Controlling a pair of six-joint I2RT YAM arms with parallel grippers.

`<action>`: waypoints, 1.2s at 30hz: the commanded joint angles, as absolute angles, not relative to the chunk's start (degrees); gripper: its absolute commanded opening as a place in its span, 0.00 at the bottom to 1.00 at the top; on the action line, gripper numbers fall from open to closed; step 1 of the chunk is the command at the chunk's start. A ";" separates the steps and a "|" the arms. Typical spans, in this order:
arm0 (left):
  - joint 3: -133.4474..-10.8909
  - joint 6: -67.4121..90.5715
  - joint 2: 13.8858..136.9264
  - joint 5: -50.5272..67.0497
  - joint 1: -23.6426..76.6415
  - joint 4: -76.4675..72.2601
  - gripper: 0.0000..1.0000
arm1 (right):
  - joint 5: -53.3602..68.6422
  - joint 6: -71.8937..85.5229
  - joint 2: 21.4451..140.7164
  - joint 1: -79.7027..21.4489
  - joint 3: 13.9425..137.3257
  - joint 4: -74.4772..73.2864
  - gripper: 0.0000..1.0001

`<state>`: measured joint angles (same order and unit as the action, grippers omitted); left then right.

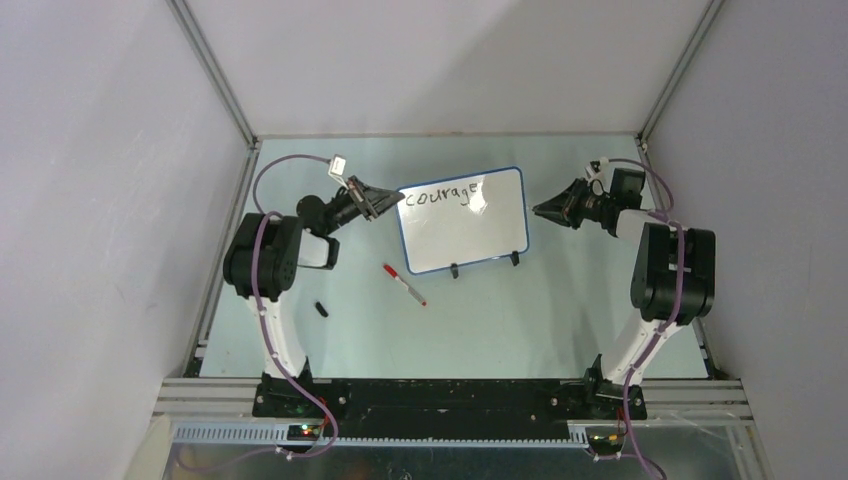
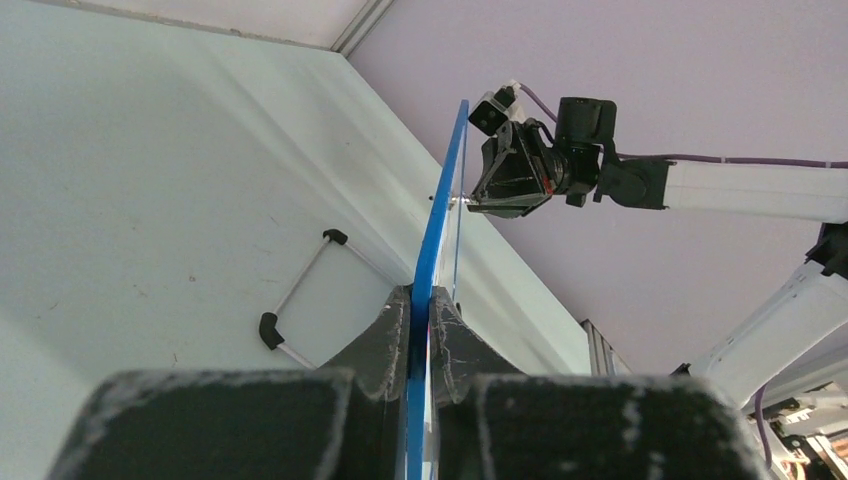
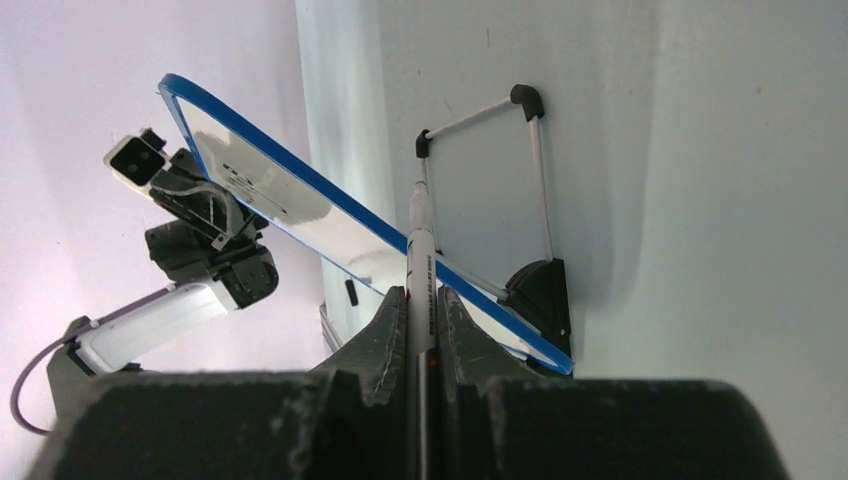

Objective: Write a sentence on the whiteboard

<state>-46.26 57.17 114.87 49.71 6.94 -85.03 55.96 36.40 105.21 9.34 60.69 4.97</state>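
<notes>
A small black cap (image 1: 321, 309) and a red-ended white marker (image 1: 404, 284) lie loose on your pale desk (image 1: 520, 330). Behind them the blue-rimmed white whiteboard (image 1: 465, 240) stands mid-desk, its black sentence (image 1: 447, 193) reading only "courage". Your left gripper (image 2: 422, 305) clamps its left rim; your right gripper (image 3: 420, 305) pinches a white pen (image 3: 418, 240) beside its right edge.

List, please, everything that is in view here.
small rectangular white board with blue rim: one, white, mid-table on black feet.
handwritten word "courage": one, black, along the board's top.
white marker pen with red ends: one, on the table before the board.
small black cap-like piece: one, black, left of that pen.
second white marker pen: one, white, held right of the board.
left gripper: one, black, jaws shut on the board's left rim.
right gripper: one, black, jaws shut on the second pen.
</notes>
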 commanded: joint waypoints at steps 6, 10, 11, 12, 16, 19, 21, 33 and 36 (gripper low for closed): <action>-46.71 57.96 113.76 51.94 9.08 -87.80 0.00 | 57.89 32.45 94.38 8.54 55.33 0.68 0.00; -45.38 57.16 112.74 51.60 9.19 -87.80 0.00 | 53.41 32.04 91.47 9.56 53.51 0.28 0.00; -45.07 57.00 112.47 51.44 9.16 -87.80 0.00 | 51.94 32.11 90.76 10.15 53.43 0.27 0.00; -44.99 56.94 112.40 51.38 9.15 -87.80 0.00 | 51.24 32.27 90.43 10.48 53.35 0.26 0.00; -45.01 56.82 112.26 51.58 9.15 -87.80 0.02 | 44.37 32.94 87.33 11.63 53.11 -0.70 0.00; -45.25 56.82 112.26 51.85 9.23 -87.82 0.11 | 39.03 32.64 83.32 11.61 52.82 -2.64 0.00; -45.14 56.62 112.17 51.81 9.23 -87.81 0.18 | 34.73 32.12 80.41 11.37 52.49 -3.67 0.00; -41.33 53.41 108.71 50.00 8.71 -87.81 0.47 | 12.72 28.86 65.17 -2.64 49.84 -5.28 0.00; -40.66 52.85 108.29 49.66 8.64 -87.80 0.53 | 9.13 28.06 63.06 -9.61 49.88 -4.88 0.00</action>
